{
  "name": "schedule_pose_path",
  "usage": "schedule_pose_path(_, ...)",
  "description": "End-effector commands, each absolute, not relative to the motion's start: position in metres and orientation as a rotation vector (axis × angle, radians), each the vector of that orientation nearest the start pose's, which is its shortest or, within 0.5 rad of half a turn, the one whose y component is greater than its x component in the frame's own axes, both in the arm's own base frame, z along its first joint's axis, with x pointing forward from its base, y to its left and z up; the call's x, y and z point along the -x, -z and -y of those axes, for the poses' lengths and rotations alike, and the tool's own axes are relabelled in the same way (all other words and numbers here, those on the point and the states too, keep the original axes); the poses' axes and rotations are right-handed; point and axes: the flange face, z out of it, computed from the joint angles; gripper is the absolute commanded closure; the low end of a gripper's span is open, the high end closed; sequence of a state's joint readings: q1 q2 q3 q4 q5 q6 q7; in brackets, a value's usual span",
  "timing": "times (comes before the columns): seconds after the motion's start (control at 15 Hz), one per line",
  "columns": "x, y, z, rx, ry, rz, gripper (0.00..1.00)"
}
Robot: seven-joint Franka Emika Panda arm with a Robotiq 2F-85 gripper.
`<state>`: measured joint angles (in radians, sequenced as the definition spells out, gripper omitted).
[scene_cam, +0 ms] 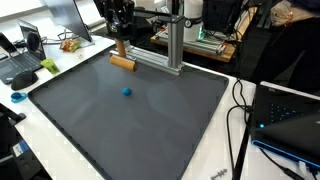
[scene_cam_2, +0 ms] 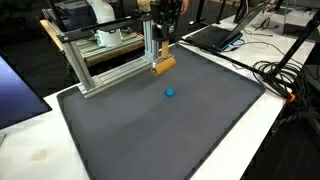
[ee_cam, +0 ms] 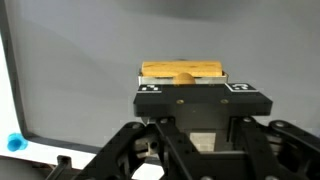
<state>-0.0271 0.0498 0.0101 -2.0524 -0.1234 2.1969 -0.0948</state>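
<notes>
My gripper (scene_cam: 120,42) (scene_cam_2: 163,44) hangs at the far edge of the dark grey mat (scene_cam: 140,125) (scene_cam_2: 170,130), close to the metal frame. It is shut on a wooden roller (scene_cam: 122,62) (scene_cam_2: 164,66), which is held well above the mat under the fingers. In the wrist view the wooden roller (ee_cam: 183,71) shows just beyond the black gripper (ee_cam: 186,88) body, and the fingertips themselves are hidden. A small blue ball (scene_cam: 127,91) (scene_cam_2: 170,94) (ee_cam: 13,143) lies loose on the mat, a short way toward the middle from the roller.
An aluminium frame (scene_cam: 172,45) (scene_cam_2: 100,62) stands along the mat's far edge beside the gripper. Laptops (scene_cam: 25,62) (scene_cam_2: 215,35) and black cables (scene_cam: 240,110) (scene_cam_2: 282,75) lie on the white table around the mat.
</notes>
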Motion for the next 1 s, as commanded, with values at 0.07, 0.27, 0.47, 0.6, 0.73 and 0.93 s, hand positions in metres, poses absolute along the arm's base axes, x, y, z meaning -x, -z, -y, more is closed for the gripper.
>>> schedule_pose_path(0.07,-0.593,-0.399,0.017,3.158,0.184,0.368,0.78)
schedule_pose_path(0.27,-0.604,-0.381,0.02,3.131,0.185,0.389,0.78)
schedule_pose_path(0.47,-0.613,-0.369,0.022,3.119,0.178,0.396,0.78)
schedule_pose_path(0.6,-0.616,-0.364,0.022,3.12,0.165,0.4,0.78)
schedule_pose_path(0.73,-0.618,-0.359,0.024,3.118,0.156,0.4,0.78)
schedule_pose_path(0.93,-0.621,-0.352,0.029,3.101,0.157,0.398,0.78)
